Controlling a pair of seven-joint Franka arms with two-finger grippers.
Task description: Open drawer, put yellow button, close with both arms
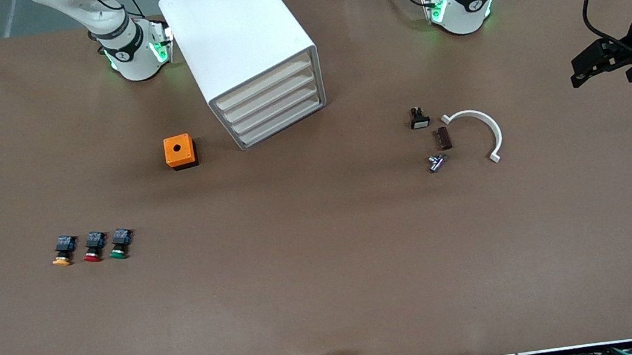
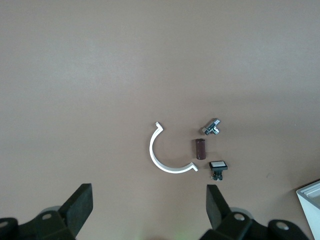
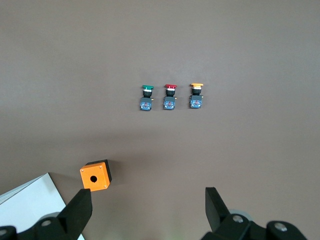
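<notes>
Brown counter [image 1: 328,273]: drawer [image 1: 265,89] shut, yellow button [image 1: 62,258] near right arm's end. Left gripper [image 2: 147,200] and right gripper [image 3: 147,202] wait with fingers spread. Next: pull drawer open.

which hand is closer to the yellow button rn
Right. The right hand hangs open over the table near the orange box, the yellow button in its wrist view. The left hand, also open, is at the other end, over the white clip.
</notes>
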